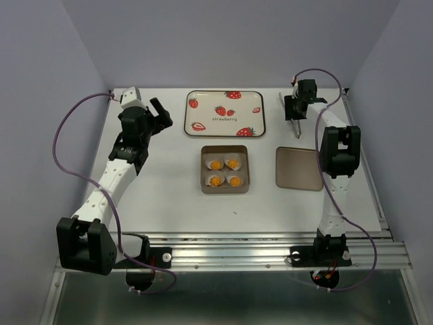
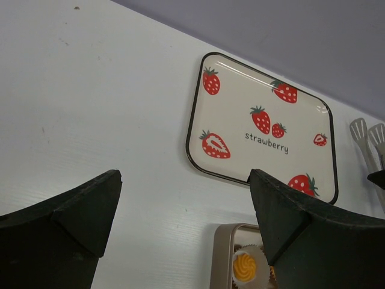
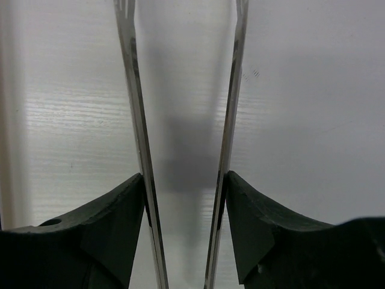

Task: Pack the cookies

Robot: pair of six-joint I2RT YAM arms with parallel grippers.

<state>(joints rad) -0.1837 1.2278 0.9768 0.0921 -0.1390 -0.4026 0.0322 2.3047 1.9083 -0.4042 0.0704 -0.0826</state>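
Several orange-yellow cookies (image 1: 224,172) sit in white paper cups inside a small tan tin (image 1: 204,169) at the table's middle. One cookie (image 2: 244,267) shows at the bottom of the left wrist view. My left gripper (image 1: 159,115) hangs open over bare table to the left of the strawberry tray (image 1: 210,101), with nothing between its fingers (image 2: 183,177). At the back right my right gripper (image 1: 298,108) is partly open around metal tongs (image 1: 297,127). Its pads press the two tong arms (image 3: 135,120) from outside (image 3: 183,177), and the arms stand apart, pointing to the back.
The tin's flat tan lid (image 1: 298,168) lies right of the tin, beside the right arm. The strawberry tray (image 2: 240,114) lies behind the tin. Purple cables loop off both arms. A metal rail runs along the near edge.
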